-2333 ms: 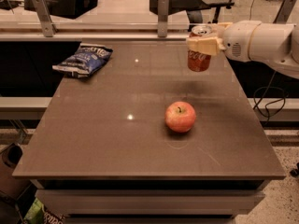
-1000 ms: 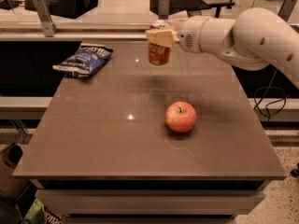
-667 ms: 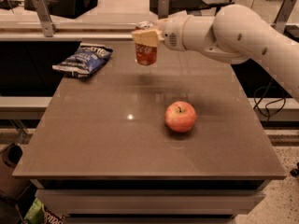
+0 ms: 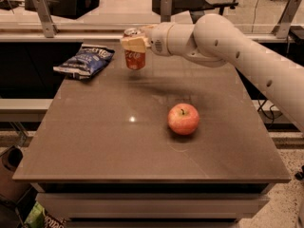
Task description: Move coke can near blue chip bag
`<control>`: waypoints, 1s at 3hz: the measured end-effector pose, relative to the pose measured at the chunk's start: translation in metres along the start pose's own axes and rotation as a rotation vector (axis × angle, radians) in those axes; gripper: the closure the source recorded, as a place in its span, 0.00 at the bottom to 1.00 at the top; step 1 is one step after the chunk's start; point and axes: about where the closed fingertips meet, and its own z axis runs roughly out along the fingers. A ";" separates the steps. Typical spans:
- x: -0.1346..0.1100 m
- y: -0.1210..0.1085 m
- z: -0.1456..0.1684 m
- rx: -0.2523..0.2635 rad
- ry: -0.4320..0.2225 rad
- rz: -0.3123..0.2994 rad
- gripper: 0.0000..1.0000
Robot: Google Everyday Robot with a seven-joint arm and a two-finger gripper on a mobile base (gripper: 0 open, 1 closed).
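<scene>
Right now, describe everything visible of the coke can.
The coke can is a small red-orange metal can with pale script on its side and a silver top. It hangs upright in the air over the far part of the brown table, clear of the surface. The gripper is shut on its upper half and hides that band; nothing else touches it. It is just right of the blue chip bag, with a gap between them.
</scene>
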 end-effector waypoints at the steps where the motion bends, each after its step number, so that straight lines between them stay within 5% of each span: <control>1: 0.005 0.003 0.021 -0.027 -0.024 -0.023 1.00; 3: 0.013 0.015 0.054 -0.100 -0.017 -0.081 1.00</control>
